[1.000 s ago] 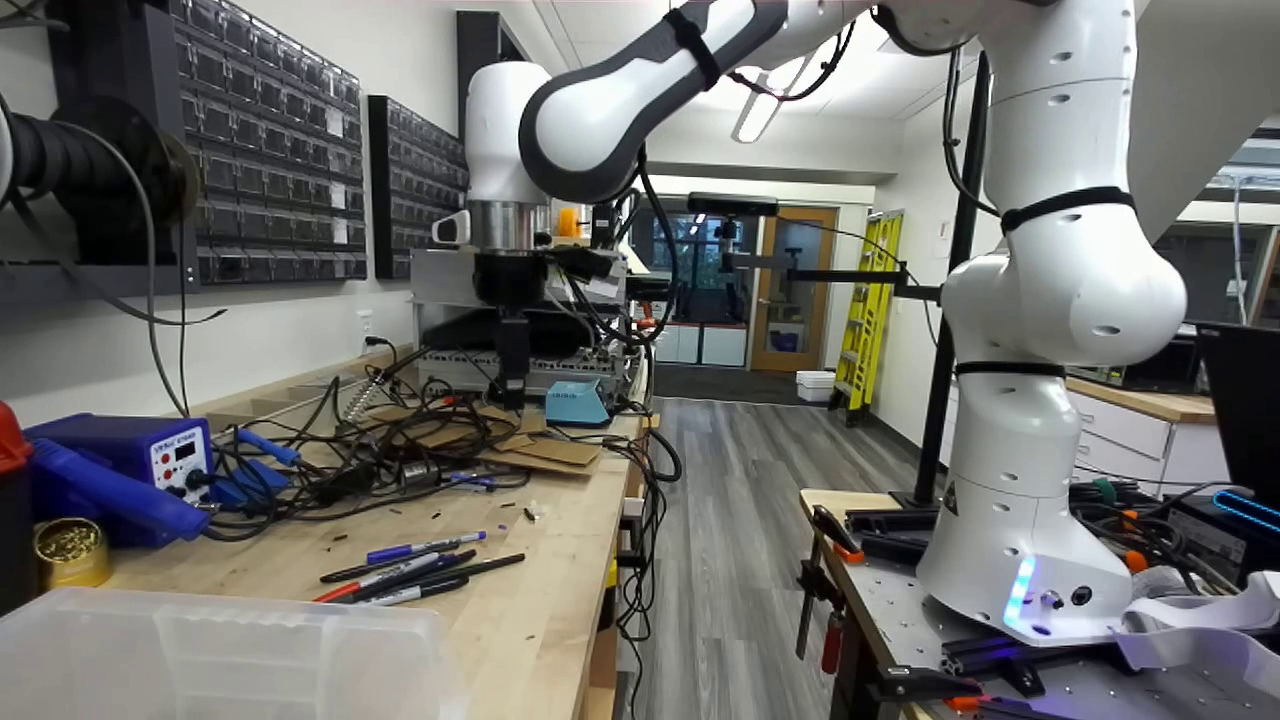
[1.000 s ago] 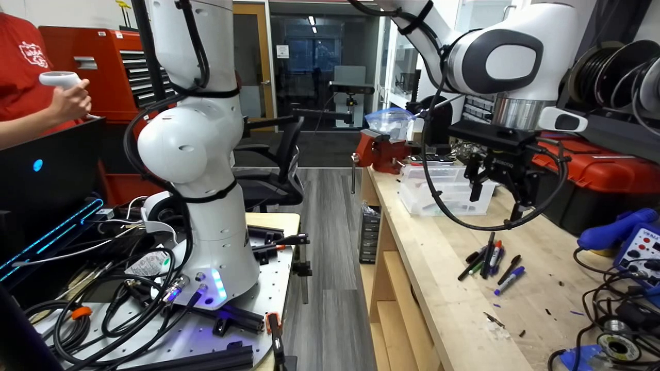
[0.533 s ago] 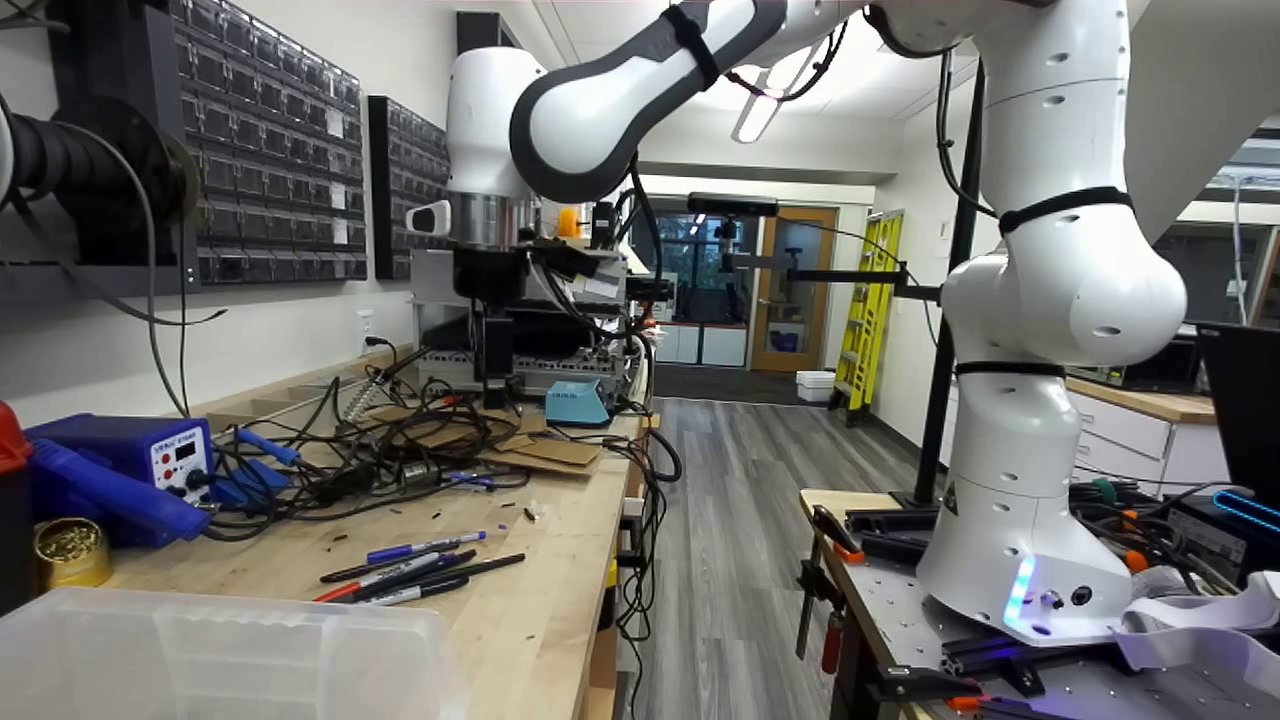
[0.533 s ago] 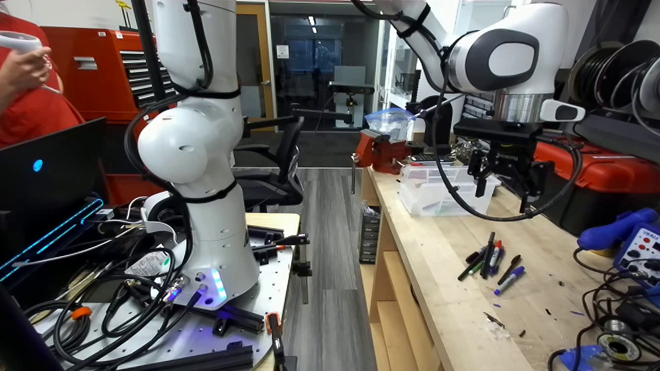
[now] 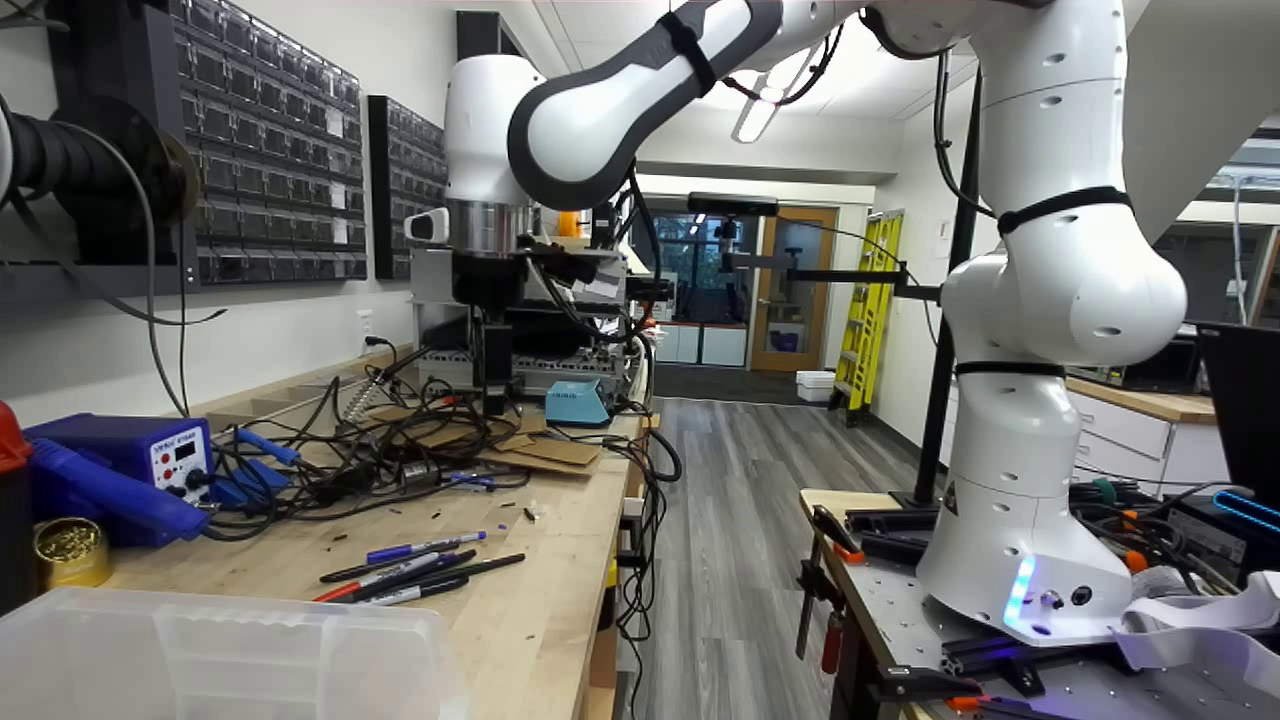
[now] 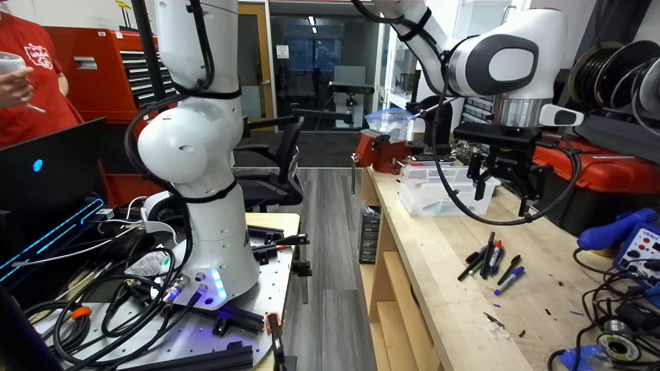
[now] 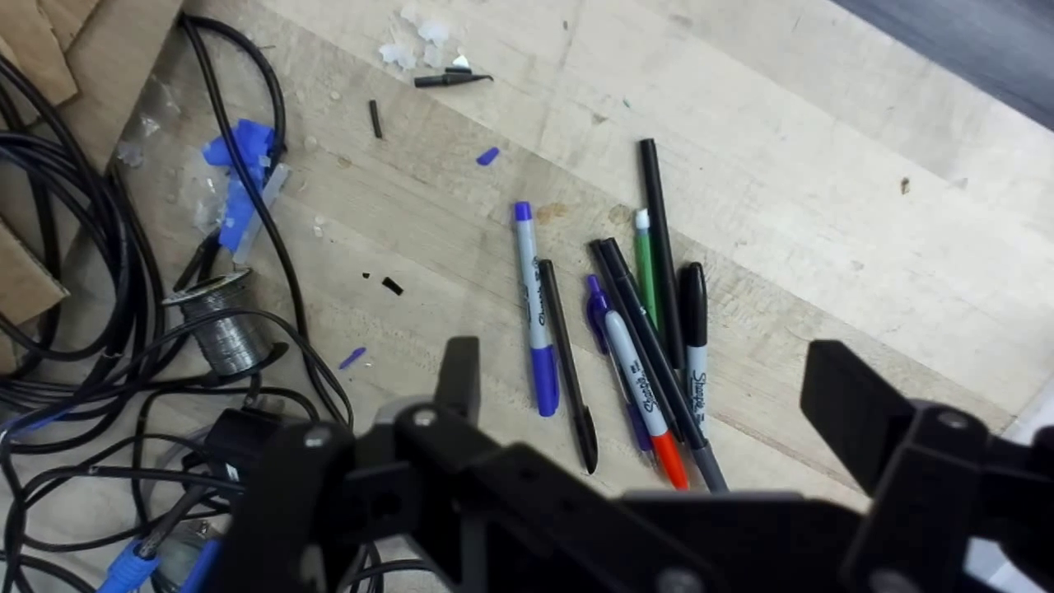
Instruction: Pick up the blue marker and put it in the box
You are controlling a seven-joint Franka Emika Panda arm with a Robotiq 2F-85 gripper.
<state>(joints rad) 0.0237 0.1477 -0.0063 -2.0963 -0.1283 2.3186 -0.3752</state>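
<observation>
The blue marker [image 7: 535,305] has a light grey barrel and a blue cap; it lies on the bench beside a black pen [image 7: 570,366]. It also shows in both exterior views [image 5: 425,547] [image 6: 509,281]. The box [image 5: 220,650] [image 6: 446,198] is milky translucent plastic and stands past the pens, near the red and black toolbox. My gripper [image 7: 653,383] is open and empty, pointing down above the bench. It hangs above the pens in an exterior view [image 6: 501,201]. In the wrist view the blue marker lies between the jaws, nearer the left finger [image 7: 459,375].
Several pens lie in a pile next to the marker, with a red-capped one [image 7: 646,387] on top. Tangled black cables [image 7: 107,288] and a solder spool [image 7: 222,321] lie to one side. A red and black toolbox [image 6: 603,170] and a blue soldering station [image 5: 130,460] stand on the bench.
The arm has swung toward the wall and the gripper has turned to hang straighter. In the last half second it has sunk slightly. The jaws stay open and the marker has not moved.
</observation>
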